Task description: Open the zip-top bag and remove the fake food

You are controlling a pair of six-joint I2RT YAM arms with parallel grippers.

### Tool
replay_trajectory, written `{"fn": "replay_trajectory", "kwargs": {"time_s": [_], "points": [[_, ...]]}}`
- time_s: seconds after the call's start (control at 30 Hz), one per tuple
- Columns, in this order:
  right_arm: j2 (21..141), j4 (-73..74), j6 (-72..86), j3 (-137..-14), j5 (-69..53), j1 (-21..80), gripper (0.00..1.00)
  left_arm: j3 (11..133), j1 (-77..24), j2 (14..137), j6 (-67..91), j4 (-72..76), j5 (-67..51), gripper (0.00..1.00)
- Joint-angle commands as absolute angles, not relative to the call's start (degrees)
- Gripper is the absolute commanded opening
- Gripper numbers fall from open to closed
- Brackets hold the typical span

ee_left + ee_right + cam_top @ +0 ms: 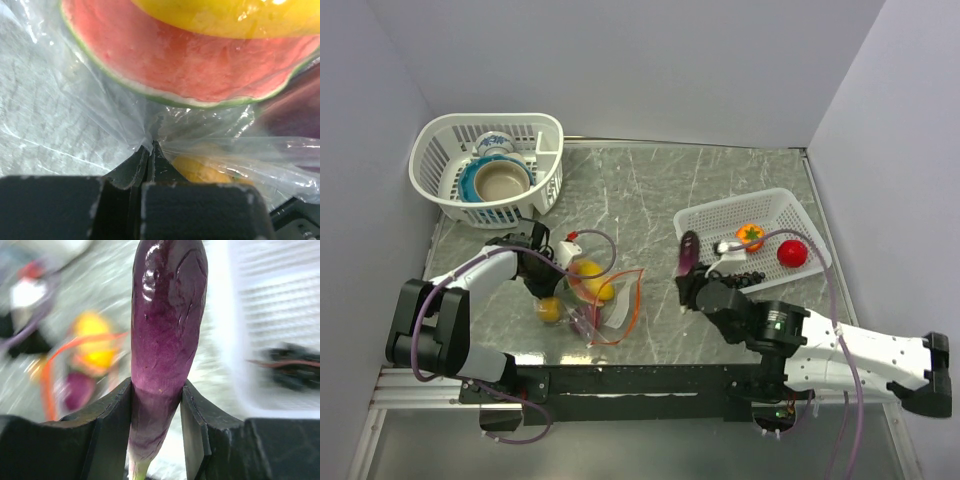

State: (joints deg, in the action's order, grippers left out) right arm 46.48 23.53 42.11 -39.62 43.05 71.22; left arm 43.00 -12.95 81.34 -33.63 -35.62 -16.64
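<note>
Grey marbled table (650,190), white walls. Step in hand, as I read it: carry eggplant (167,325) to basket (720,215) at right.

Grip: right gripper (157,405) clamped low on eggplant near stem, fruit upright above jaws. Top-heavy, so go slow, lower onto bare basket floor clear of tomato (791,253), then release.

Anchor: left gripper (150,157) pressed together on fold of bag (603,318), left of centre on table. Hold pinch firm.

Bag: clear, crinkled, orange-red strip gaping. Inside: watermelon slice (190,65), yellow fruit (588,270). Eggplant: glossy purple, dented.
</note>
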Motion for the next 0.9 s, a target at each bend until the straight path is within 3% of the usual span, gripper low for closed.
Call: {"fn": "replay_trajectory", "kwargs": {"time_s": [0.0,0.1,0.17,0.23,0.27,0.4,0.63,0.73,0.87], "points": [[46.14,35.94,50.36,-43.33,53.52,60.58,0.33,47.18,-11.87,78.76,-33.14,-39.28,-19.68,0.01],[47.89,38.14,50.89,-44.73,55.63,53.03,0.63,49.82,-11.69,77.61,-32.26,-41.39,-22.14,0.01],[50.34,38.5,49.93,-46.23,54.94,50.11,0.68,50.53,-11.69,77.17,-32.17,-42.53,-22.76,0.01],[51.94,36.58,47.74,-47.19,52.58,47.73,0.94,50.54,-11.69,76.55,-32.25,-42.89,-22.77,0.01],[53.42,35.87,45.46,-47.55,51.69,47.72,1.0,50.36,-11.69,76.38,-32.34,-42.8,-22.59,0.01],[56.25,30.34,37.9,-48.25,47.9,51.31,1.0,48.96,-11.43,76.29,-32.7,-42.28,-22.06,0.01],[58.35,14.53,24.8,-44.31,46.68,72.32,1.0,47.2,-11.34,77.78,-32.87,-40.0,-20.75,0.01],[62.38,10.92,24.52,-43.07,43.78,76.02,0.88,46.5,-11.34,78.66,-32.87,-38.59,-20.13,0.01],[69.86,7.39,25.05,-43.33,41.84,78.66,0.62,45.27,-11.34,79.45,-32.87,-37.18,-18.9,0.01]]}}
